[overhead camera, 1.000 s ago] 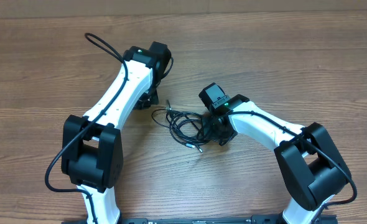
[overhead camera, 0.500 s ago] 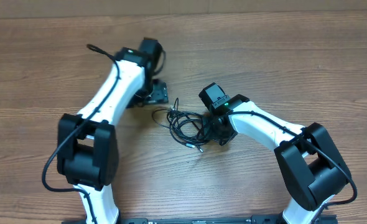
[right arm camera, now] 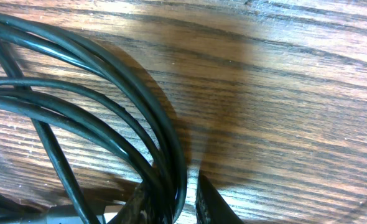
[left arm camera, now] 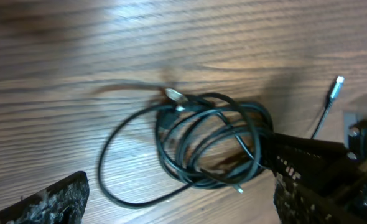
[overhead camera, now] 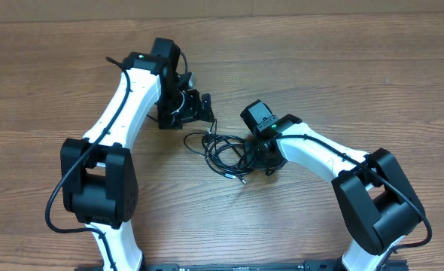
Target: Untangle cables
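The cables [overhead camera: 220, 147] lie as one tangled bundle of thin black loops on the wooden table [overhead camera: 342, 68], between the two arms. My left gripper [overhead camera: 198, 111] hovers just up-left of the bundle, wide open and empty. In the left wrist view the cables [left arm camera: 208, 143] lie ahead of the spread fingertips [left arm camera: 53, 202], and a silver plug tip [left arm camera: 338, 81] sticks out at the right. My right gripper [overhead camera: 256, 158] sits at the bundle's right edge, shut on some strands. Close up, those cables [right arm camera: 96, 106] run down between its fingers [right arm camera: 216, 202].
Thicker black arm cables loop off the left arm [overhead camera: 120, 64] and by the right arm's base [overhead camera: 425, 226]. A silver plug tip [overhead camera: 241, 179] lies at the bundle's lower edge. Bare wood surrounds the tangle on all sides but the right.
My left gripper has opened wide, let go of the cable end, and moved right, toward the bundle. The right arm and the bundle have hardly moved.
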`<state>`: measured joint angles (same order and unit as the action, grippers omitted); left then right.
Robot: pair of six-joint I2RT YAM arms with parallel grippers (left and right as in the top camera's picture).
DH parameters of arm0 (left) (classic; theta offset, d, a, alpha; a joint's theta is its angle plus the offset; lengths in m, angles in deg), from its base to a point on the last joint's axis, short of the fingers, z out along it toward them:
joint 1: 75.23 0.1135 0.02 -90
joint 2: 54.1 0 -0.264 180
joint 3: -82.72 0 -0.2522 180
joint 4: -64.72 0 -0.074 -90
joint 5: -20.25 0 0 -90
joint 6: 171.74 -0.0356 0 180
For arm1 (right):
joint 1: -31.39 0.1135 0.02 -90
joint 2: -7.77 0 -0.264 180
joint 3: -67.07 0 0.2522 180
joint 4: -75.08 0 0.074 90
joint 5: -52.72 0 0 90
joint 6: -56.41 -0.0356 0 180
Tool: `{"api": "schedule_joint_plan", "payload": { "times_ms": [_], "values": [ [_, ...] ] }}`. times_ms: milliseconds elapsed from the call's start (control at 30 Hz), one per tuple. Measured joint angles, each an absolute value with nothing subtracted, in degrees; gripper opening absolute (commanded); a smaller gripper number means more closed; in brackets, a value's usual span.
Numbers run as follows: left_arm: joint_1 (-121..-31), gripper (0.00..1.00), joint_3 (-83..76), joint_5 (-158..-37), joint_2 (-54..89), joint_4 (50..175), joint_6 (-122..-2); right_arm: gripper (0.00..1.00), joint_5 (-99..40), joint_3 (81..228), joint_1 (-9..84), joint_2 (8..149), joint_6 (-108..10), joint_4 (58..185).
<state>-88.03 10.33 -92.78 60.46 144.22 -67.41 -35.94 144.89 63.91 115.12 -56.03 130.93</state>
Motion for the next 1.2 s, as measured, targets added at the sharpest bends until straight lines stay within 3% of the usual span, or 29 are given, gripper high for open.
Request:
{"api": "schedule_joint_plan", "payload": {
  "times_ms": [433,500,600,833,1200],
  "values": [
    [-94.41,0.99,4.01,-87.49,60.46,137.64,-63.02,0.19,-36.05,144.89,63.88,115.12,-56.05,130.86],
    [-94.94,0.75,0.84,-86.57,60.46,134.45,-61.64,0.19,-36.05,144.89,63.91,115.12,-56.05,130.86],
    [-95.14,0.57,-3.51,-85.50,60.46,130.32,-59.87,0.19,-36.05,144.89,63.91,115.12,-56.03,130.86],
    [-95.14,0.59,-7.05,-81.89,60.46,127.41,-59.32,0.19,-36.05,144.89,63.91,115.12,-56.03,130.89],
    [-95.14,0.42,-9.69,-80.19,59.52,125.53,-59.17,0.18,-36.00,144.89,63.91,115.12,-56.03,131.11]
  ]
}}
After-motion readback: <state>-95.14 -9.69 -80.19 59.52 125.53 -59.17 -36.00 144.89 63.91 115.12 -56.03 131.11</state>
